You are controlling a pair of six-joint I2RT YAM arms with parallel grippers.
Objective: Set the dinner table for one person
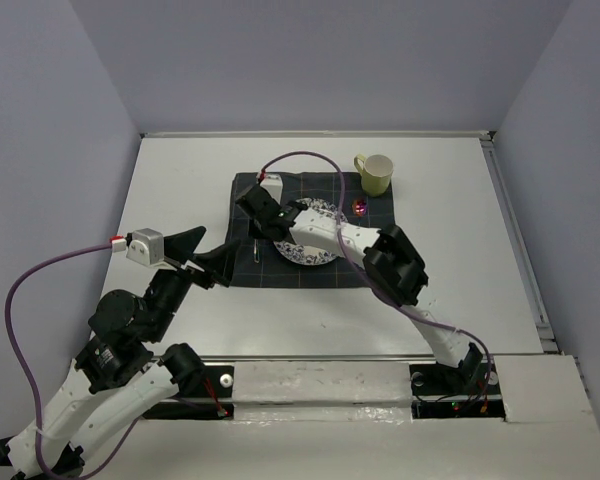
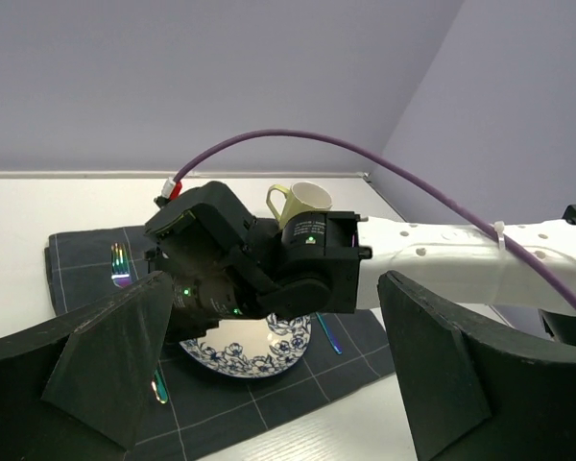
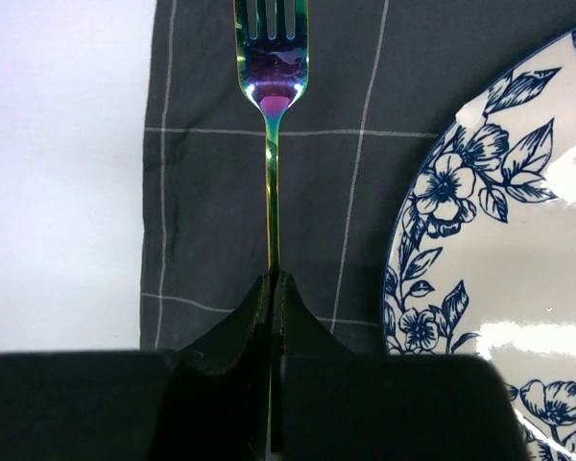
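The right claw [image 3: 272,288] is pinched shut on the tail of the fork [image 3: 272,173], which lies along the mat [image 3: 211,192] at the plate's [image 3: 442,202] 9 o'clock. I cannot tell whether the fork rests on the cloth or hangs just above it. The left claw [image 1: 202,255] gapes wide, holding nothing, by the mat's 7 o'clock corner. The white desk [image 1: 180,180] lies under everything, with the mat near its middle.

As I judge the risks, only the fingertips hold a thin handle, so the fork could swivel or slip. Pulling back before letting go would drag it askew or ruck the mat. The right forearm [image 1: 320,232] crosses over the plate, so a low retreat could clip it.
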